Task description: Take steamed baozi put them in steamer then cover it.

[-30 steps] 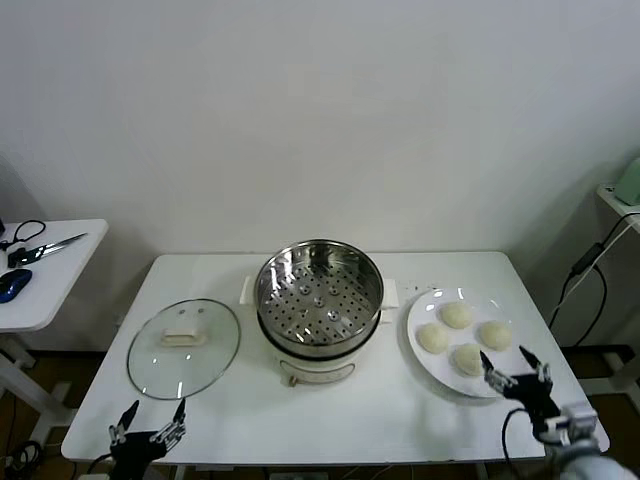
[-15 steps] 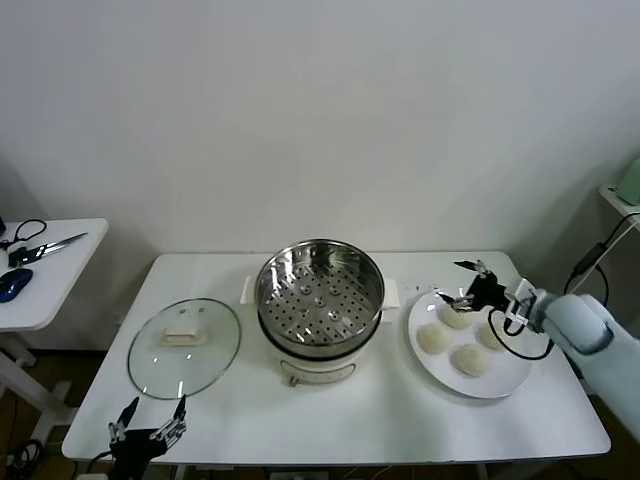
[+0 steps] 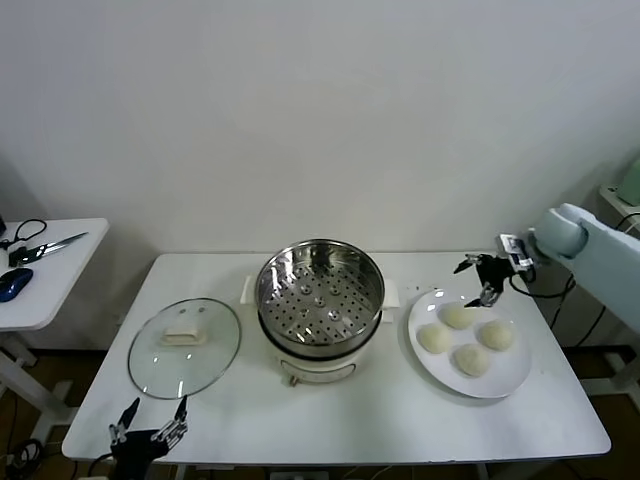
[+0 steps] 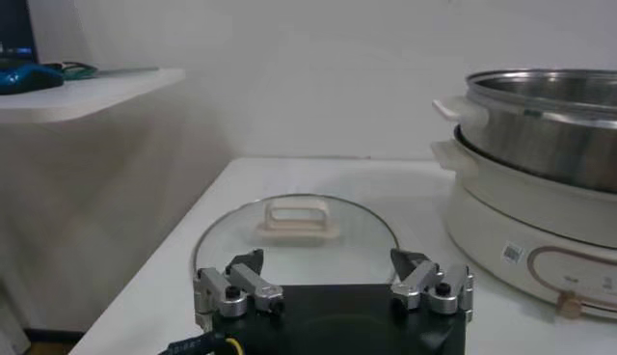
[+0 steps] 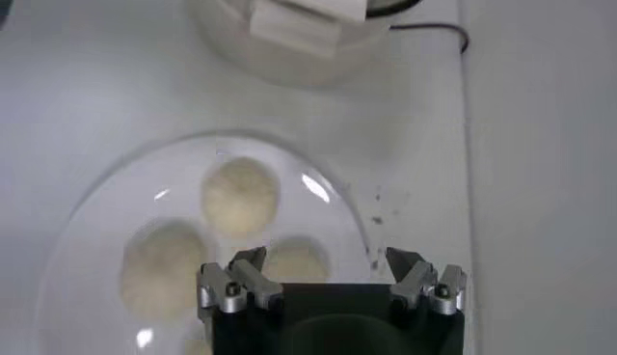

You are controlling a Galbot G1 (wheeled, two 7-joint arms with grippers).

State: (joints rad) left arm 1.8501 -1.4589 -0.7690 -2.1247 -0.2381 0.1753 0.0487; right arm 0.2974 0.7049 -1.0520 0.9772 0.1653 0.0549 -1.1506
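On the white rectangular table [image 3: 300, 410] stands the round shiny steel steamer basket [image 3: 320, 292] with a perforated bottom, seated on its cream-white electric pot base [image 3: 318, 366]; nothing lies inside the basket. To the robot's right of it, a flat white round plate [image 3: 505, 377] holds all four small cream-white steamed baozi [image 3: 456, 316], set close together in a cluster. To the robot's left of the steamer, the round clear glass cover [image 3: 184, 347] with a metal rim and cream-white rectangular handle lies flat on the table, apart from the pot.

The right gripper [image 3: 484, 281] hangs above the far edge of the plate, jaws spread wide and holding nothing; the wrist view shows the buns below it. The left gripper [image 3: 148, 430] waits at the table's near edge in front of the cover, jaws also wide and empty.
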